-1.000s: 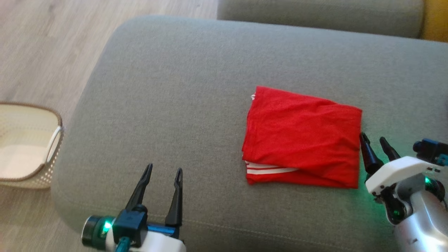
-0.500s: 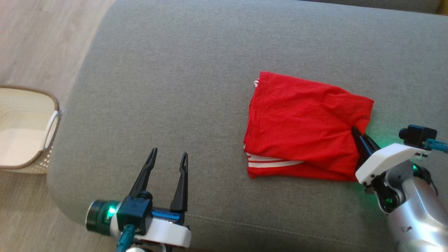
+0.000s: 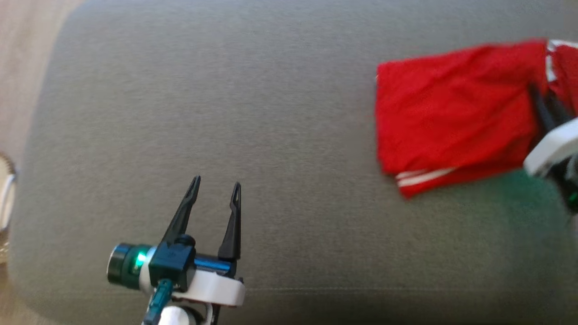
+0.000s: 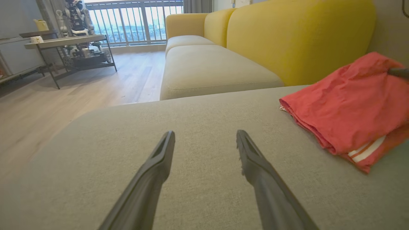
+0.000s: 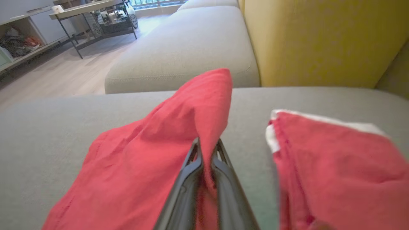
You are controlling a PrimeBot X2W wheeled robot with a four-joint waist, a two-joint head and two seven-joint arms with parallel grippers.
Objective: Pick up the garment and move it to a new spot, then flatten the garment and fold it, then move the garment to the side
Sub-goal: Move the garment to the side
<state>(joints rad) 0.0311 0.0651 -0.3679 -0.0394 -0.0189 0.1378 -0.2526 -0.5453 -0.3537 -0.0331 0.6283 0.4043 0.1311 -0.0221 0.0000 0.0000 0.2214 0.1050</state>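
1. Grey sofa seat [image 3: 226, 113] spreads wide in front of the robot, with a yellow backrest [image 4: 287, 38] behind it. Most of the cushion is bare.
2. The red garment [image 3: 451, 117], white-striped and lying in layers, sits on the seat far over on the robot's right side.
3. The right gripper [image 5: 207, 148] has its 2 fingers pressed together on a ridge of red cloth at the garment's right end, and the fabric peaks up above the fingertips.
4. From that pinch the garment's long axis runs leftward across the seat, and its free, striped end rests on the cushion.
5. The left gripper [image 3: 216, 187] hovers over bare cushion, jaws spread and empty. It is well apart from the garment, which lies ahead and to its right.
6. To my eye the right arm is the 1 placed to carry it. Any pull would lead from the right end, with the rest trailing left.
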